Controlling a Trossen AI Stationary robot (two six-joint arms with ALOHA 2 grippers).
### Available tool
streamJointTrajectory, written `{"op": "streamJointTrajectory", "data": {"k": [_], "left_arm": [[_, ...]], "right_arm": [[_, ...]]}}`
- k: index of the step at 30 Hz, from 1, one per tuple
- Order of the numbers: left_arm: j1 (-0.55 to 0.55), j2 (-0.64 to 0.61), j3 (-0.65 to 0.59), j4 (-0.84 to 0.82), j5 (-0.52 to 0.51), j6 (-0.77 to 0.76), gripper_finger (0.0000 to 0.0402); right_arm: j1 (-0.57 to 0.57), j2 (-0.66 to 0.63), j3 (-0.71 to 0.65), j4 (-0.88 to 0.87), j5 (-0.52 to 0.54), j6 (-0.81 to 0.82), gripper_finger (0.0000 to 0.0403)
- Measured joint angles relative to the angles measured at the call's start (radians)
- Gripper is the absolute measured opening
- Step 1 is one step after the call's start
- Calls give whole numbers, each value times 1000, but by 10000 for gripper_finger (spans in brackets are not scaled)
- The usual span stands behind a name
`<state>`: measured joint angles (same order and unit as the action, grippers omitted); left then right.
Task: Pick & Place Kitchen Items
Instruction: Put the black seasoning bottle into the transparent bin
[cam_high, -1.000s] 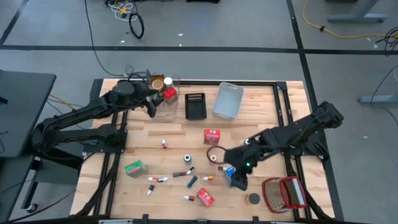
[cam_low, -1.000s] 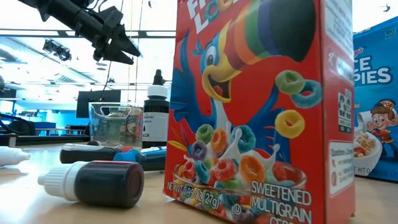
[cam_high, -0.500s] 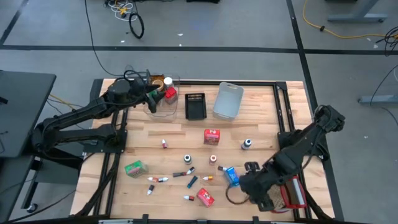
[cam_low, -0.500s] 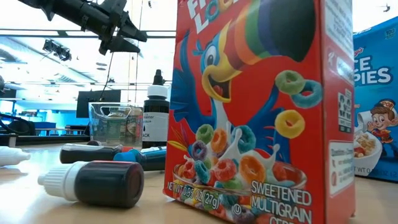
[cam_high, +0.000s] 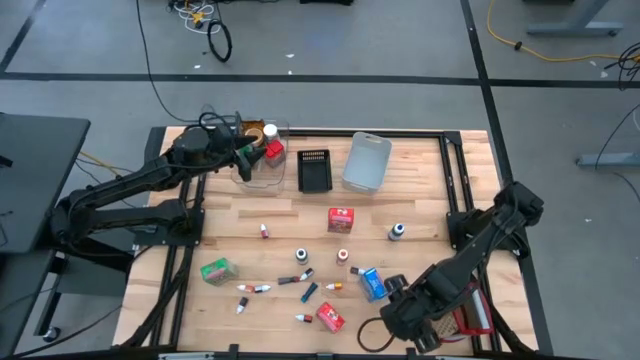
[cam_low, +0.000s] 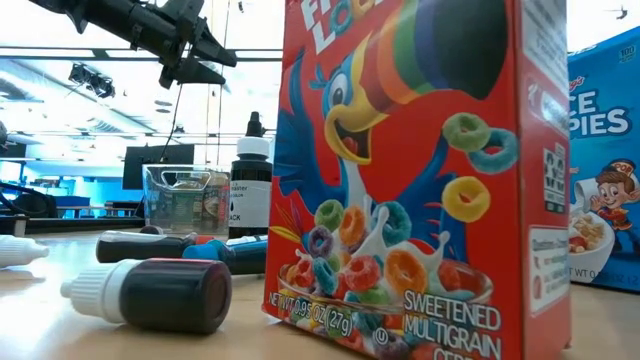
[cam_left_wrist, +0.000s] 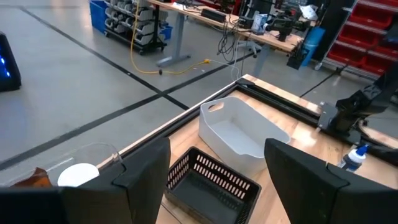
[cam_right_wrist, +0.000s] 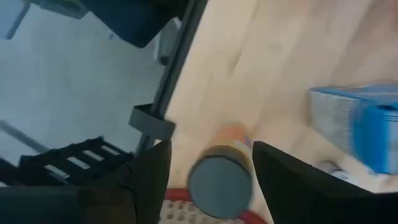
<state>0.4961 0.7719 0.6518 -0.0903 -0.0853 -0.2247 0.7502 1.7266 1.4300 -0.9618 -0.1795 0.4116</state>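
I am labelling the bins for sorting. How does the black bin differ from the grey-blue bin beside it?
The black bin is dark, with slotted, basket-like walls; the grey-blue bin is pale with smooth solid walls. In the high view, the black bin looks smaller than the grey-blue one. Both stand upright side by side at the table's far edge, and appear empty.

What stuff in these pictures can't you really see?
- Small jar: blurred in the right wrist view; hidden under the right arm in the high view.
- Wire basket: mostly covered by that arm.
- Clear bin contents: left gripper overlaps them.
- Blue cereal box: cut off by the low view's edge.
- Tiny tubes: labels too small.
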Motion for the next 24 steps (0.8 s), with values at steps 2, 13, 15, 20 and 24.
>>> {"op": "streamJointTrajectory", "data": {"k": [2,13,15,20,24], "left_arm": [[0,0,0,0,0,-4,268],[0,0,0,76,-3,-4,268],[0,0,0,90,-3,0,270],[0,0,0,91,-3,30,268],[0,0,0,90,-4,42,269]], "right_arm": [[0,19,0,19,-5,20,235],[-1,51,0,-4,-45,-22,235],[10,51,0,-19,-35,-78,235],[43,51,0,-44,52,-161,235],[55,51,0,-45,68,-188,235]]}}
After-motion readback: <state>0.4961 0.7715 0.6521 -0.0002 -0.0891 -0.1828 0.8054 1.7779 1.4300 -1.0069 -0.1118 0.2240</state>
